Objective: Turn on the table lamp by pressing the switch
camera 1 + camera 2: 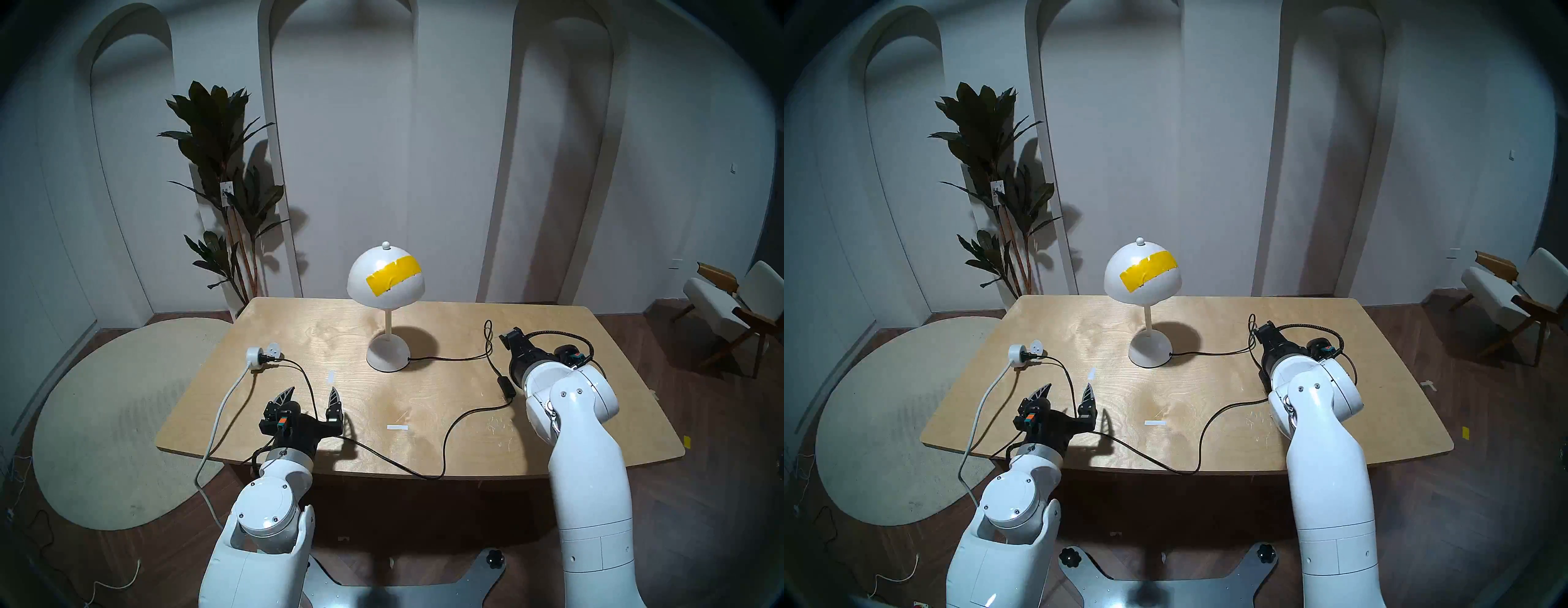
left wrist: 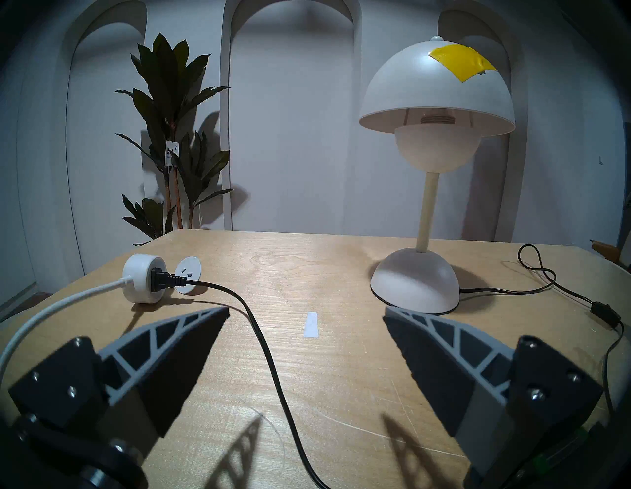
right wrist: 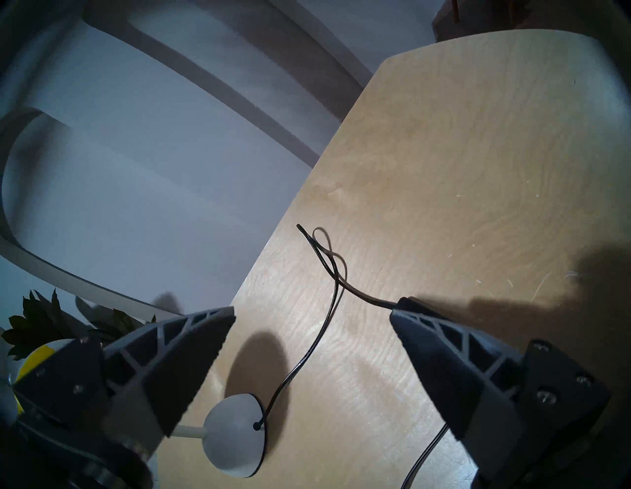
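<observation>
1. A light wooden table [image 1: 424, 407] with rounded corners is filling the middle of the head view, standing on a dark wood floor before a white wall with arched panels.
2. A tall dark-leaved potted plant [image 1: 220, 170] is standing behind the table's far left corner, and a pale oval rug [image 1: 106, 424] is lying on the floor to the left.
3. The table lamp [image 1: 387, 314] is standing upright near the centre of the far half of the table, its white dome shade bearing a yellow tape strip [image 1: 393, 275]; its bulb is showing no glow.
4. The lamp's black cord [image 1: 449, 357] is running from the base toward the right, looping, then passing through an inline switch [image 1: 507, 387] and curving along the near edge to a round white socket [image 1: 256, 356] on the left.
5. The left gripper [image 1: 312, 395] is hovering over the near left part of the table, jaws spread wide and holding nothing.
6. The right gripper [image 3: 312, 316] is hanging over the right side of the table near the cord loop, with the switch just beside its wrist; its fingers are wide apart and empty.
7. Two small white tape marks [image 1: 397, 427] are sitting on the tabletop between the arms.
</observation>
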`<state>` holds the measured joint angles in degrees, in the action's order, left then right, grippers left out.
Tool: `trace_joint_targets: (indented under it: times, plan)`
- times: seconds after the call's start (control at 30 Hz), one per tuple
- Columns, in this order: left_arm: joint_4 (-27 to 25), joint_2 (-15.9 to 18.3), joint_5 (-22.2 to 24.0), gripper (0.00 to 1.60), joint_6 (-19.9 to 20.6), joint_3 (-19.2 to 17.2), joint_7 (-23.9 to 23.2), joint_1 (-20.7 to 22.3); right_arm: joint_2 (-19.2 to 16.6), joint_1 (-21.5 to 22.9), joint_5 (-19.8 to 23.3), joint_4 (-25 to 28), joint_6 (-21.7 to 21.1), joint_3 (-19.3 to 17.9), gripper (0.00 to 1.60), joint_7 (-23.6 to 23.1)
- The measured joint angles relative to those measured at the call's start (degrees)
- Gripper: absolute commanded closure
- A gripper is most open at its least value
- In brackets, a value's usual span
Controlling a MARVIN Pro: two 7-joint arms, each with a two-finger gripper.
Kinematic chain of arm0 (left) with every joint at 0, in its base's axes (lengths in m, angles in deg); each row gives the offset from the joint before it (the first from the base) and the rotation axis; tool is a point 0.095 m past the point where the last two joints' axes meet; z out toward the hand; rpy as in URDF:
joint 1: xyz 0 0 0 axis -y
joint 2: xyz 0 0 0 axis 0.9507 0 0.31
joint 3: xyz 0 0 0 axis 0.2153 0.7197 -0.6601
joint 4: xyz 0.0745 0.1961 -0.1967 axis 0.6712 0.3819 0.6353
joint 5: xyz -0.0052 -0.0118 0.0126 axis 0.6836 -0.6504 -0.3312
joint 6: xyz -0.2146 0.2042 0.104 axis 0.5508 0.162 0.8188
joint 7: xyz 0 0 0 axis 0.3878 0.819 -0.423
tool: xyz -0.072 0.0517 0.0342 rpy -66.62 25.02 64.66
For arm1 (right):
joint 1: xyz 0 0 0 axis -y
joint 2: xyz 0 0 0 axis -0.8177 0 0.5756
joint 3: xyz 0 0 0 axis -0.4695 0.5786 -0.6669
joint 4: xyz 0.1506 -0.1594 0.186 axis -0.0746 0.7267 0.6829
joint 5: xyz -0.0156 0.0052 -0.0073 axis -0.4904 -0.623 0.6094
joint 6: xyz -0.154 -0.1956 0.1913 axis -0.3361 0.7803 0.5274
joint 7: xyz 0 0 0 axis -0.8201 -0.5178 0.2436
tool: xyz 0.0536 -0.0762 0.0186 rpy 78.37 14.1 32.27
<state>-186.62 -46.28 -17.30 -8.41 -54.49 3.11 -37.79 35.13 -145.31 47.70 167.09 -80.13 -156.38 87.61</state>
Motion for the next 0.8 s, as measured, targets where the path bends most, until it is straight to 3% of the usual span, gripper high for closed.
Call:
trace_joint_targets:
  times: [0.8]
  plan:
    - [-0.01, 0.00, 0.00, 0.00, 0.02, 0.00, 0.01, -0.01, 1.30, 1.51, 4.10, -3.60, -0.46, -2.19, 0.00, 1.06]
